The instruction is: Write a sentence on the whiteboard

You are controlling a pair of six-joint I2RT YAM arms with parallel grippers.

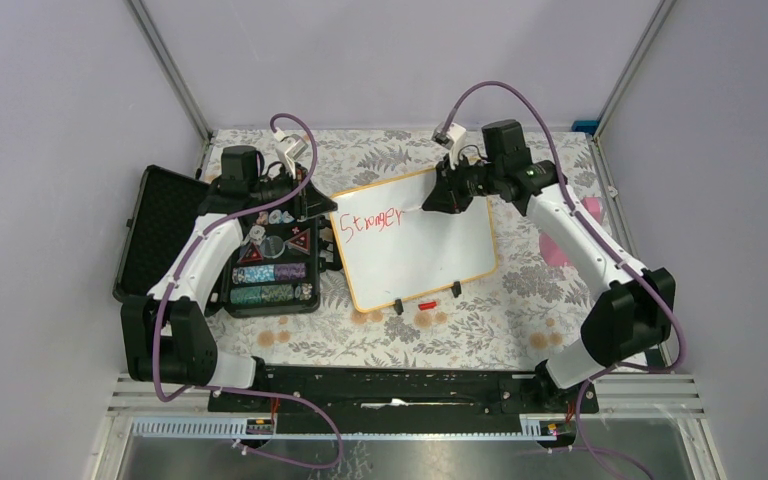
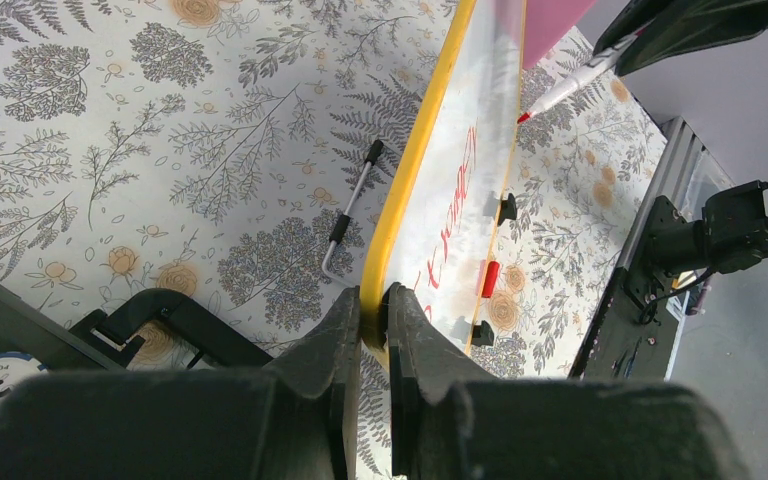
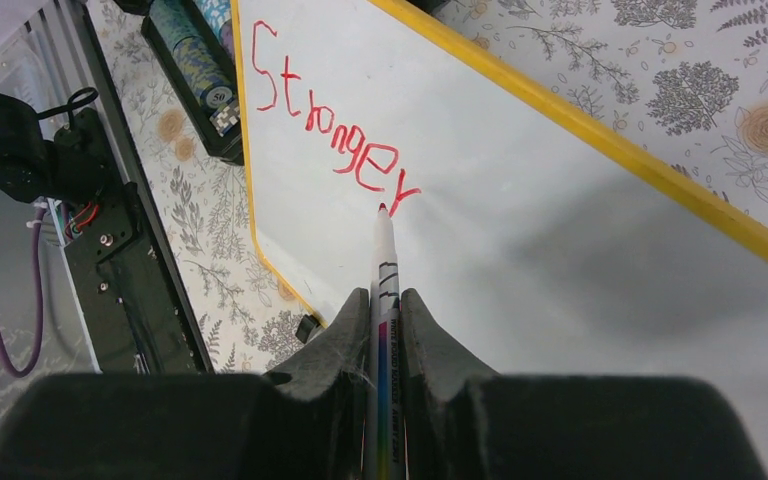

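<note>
The glossy white board with a yellow frame (image 1: 430, 255) lies mid-table, its left edge pinched by the left gripper (image 2: 372, 300). The right gripper (image 3: 385, 300) is clamped on a red-tipped white marker (image 3: 384, 245), whose tip is at the end of "Stronger". The sentence looks unfinished, so the next word needs a gap rightward. The open black chip case (image 1: 165, 235) beside the board blocks nothing.

We count one whiteboard (image 1: 420, 255) bearing one red word (image 1: 370, 222), two black clip feet (image 1: 398, 306) and one red piece (image 1: 427, 304) at its near edge, one marker (image 3: 385, 250) over it, one black case (image 1: 160, 240) left of it.
</note>
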